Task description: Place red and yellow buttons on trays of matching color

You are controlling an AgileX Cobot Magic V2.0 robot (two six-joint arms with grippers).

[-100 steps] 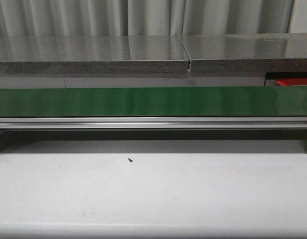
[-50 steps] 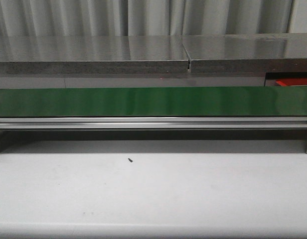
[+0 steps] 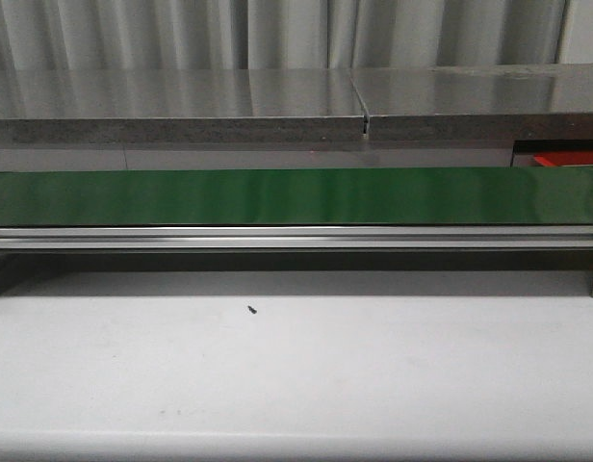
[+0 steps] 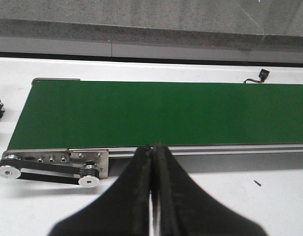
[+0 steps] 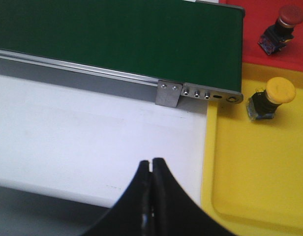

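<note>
both closed, nothing held: left gripper (image 4: pixel 152 147) near green belt (image 4: pixel 156 113), right gripper (image 5: pixel 152 161) over white table (image 5: pixel 92 142). yellow button (image 5: pixel 272 97) on yellow tray (image 5: pixel 259 172), red button (image 5: pixel 282 23) on red tray (image 5: pixel 255 34).

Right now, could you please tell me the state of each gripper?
Left gripper: closed, fingers pressed together, holding nothing.
Right gripper: closed, fingers together, holding nothing.
</note>
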